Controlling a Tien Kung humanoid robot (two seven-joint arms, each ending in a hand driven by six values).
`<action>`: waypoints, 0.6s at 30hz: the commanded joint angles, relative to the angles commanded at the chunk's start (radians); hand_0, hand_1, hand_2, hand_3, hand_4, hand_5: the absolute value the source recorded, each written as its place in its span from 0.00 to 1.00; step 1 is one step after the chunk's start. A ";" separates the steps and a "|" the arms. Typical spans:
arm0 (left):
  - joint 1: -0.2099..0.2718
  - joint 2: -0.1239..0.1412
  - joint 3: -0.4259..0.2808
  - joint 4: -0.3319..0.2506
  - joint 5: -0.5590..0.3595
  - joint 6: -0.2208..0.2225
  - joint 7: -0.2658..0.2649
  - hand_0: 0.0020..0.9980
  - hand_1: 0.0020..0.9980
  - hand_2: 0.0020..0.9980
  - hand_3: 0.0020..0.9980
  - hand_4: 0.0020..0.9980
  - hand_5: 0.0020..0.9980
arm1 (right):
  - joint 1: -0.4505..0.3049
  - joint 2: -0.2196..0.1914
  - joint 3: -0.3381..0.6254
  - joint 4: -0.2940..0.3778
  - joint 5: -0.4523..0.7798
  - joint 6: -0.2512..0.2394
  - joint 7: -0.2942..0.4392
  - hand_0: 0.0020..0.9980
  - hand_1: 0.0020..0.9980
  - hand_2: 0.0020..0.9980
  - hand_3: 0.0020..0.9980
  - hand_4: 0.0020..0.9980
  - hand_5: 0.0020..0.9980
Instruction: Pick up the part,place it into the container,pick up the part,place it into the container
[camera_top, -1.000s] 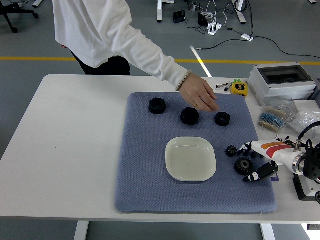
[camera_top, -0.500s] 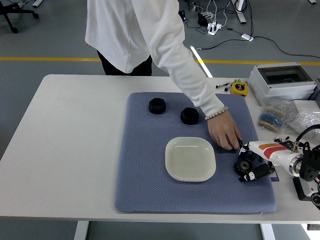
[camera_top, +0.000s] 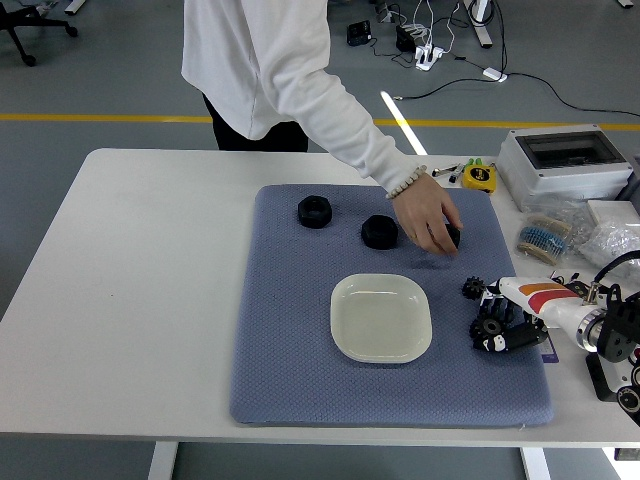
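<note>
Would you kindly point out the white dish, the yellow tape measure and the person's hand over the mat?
white dish (camera_top: 381, 318), head view, bare centre of the dish.
yellow tape measure (camera_top: 480, 177), head view, middle of its yellow body.
person's hand (camera_top: 427, 215), head view, back of the hand.

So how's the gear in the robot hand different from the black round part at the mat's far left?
The gear is toothed, near the mat's right edge, gripped by the right robot hand. The round part has a smoother rim, looks bigger and lies untouched. Both are black.

Dish (camera_top: 381, 318) on mat (camera_top: 290, 340); two nuts (camera_top: 314, 211) (camera_top: 379, 231) behind it, gears (camera_top: 489, 325) to its right under right hand (camera_top: 505, 322)
</note>
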 joint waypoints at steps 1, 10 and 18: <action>-0.001 0.000 0.002 0.000 -0.002 0.000 -0.001 0.71 0.64 0.68 0.58 0.68 0.64 | 0.000 -0.001 0.002 0.001 -0.001 -0.002 0.000 0.21 0.39 0.44 0.48 0.74 0.40; -0.006 0.002 0.009 0.000 -0.015 0.002 -0.005 0.71 0.64 0.68 0.58 0.68 0.63 | -0.002 -0.007 0.010 0.014 -0.003 -0.008 -0.001 0.18 0.36 0.42 0.48 0.72 0.37; -0.008 0.003 0.011 0.000 -0.018 0.002 -0.006 0.71 0.63 0.68 0.58 0.68 0.63 | -0.003 -0.009 0.018 0.059 -0.018 -0.013 0.000 0.17 0.36 0.42 0.48 0.73 0.36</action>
